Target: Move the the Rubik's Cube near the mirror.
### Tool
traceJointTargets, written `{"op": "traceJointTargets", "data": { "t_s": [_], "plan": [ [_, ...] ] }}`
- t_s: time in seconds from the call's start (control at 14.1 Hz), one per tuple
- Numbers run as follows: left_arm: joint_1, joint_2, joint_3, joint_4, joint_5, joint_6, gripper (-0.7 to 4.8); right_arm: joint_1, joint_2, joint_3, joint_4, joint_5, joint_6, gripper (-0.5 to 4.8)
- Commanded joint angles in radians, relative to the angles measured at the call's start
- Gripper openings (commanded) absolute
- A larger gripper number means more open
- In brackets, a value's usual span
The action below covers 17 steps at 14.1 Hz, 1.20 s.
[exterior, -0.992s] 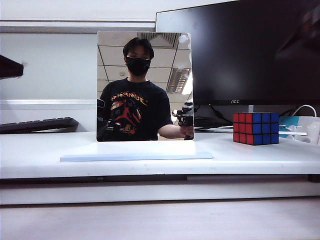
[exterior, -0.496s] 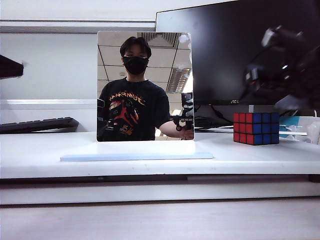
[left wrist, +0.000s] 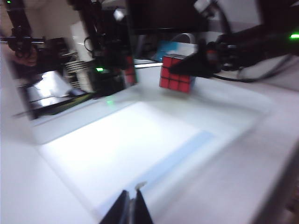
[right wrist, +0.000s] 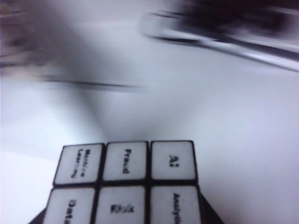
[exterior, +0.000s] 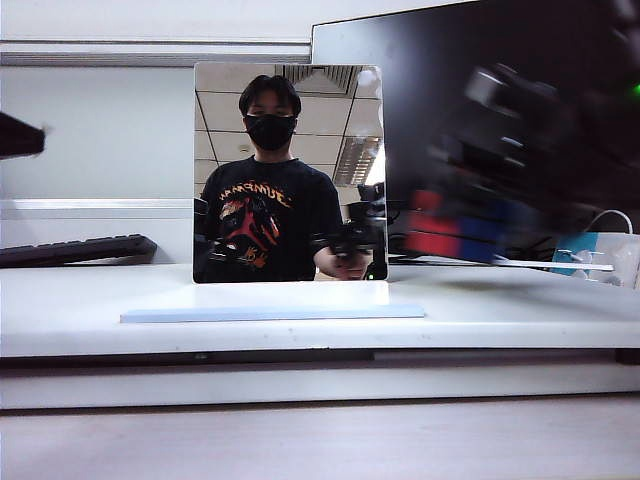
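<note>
Two claws are showing: the right claw [left wrist: 198, 63] is gripping the cube [left wrist: 176, 73], holding it clear above the bench [exterior: 300, 335], beside the mirror [exterior: 290, 172]. The left claw [left wrist: 132, 205] is hovering clenched and empty, well apart.

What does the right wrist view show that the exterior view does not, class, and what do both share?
Only the right wrist view shows the cube's white face, its stickers carrying small printed words. Only the exterior view shows the mirror with a masked person's reflection, the black monitor, a keyboard, and the right end effector as a blur above the white table. Both share the cube and that table. The left end effector appears only in the exterior view.
</note>
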Motion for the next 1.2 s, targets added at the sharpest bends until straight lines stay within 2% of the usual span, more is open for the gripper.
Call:
{"op": "traceJointTargets", "data": {
  "t_s": [0.07,0.14,0.28,0.35,0.5,0.57,0.78,0.85,1.2],
  "plan": [
    [0.099,0.0,0.001,0.006,0.001,0.004,0.22,0.217,0.004,0.007,0.034,0.086,0.006,0.3],
    [0.167,0.0,0.002,0.006,0.003,0.004,0.22,0.35,0.024,0.022,0.035,0.286,0.004,0.31],
    [0.241,0.0,0.002,0.006,0.003,0.004,0.22,0.401,0.073,0.056,0.041,0.333,0.004,0.32],
    [0.348,0.0,0.002,0.005,0.003,0.004,0.22,0.415,0.16,0.114,0.062,0.344,0.008,0.45],
    [0.408,0.0,0.001,0.006,0.0,0.004,0.22,0.417,0.216,0.165,0.058,0.349,0.011,0.45],
    [0.467,0.0,0.002,0.006,0.0,0.004,0.22,0.432,0.248,0.206,0.04,0.397,0.034,0.45],
    [0.499,0.0,0.002,0.006,0.001,0.004,0.22,0.557,0.249,0.245,-0.05,0.757,0.052,0.39],
    [0.499,0.0,0.002,0.006,0.001,0.004,0.22,0.581,0.249,0.245,-0.051,0.838,0.079,0.07],
    [0.509,0.0,0.002,0.006,0.002,0.004,0.22,0.584,0.266,0.245,-0.057,0.829,0.213,-0.05]
  ]
}}
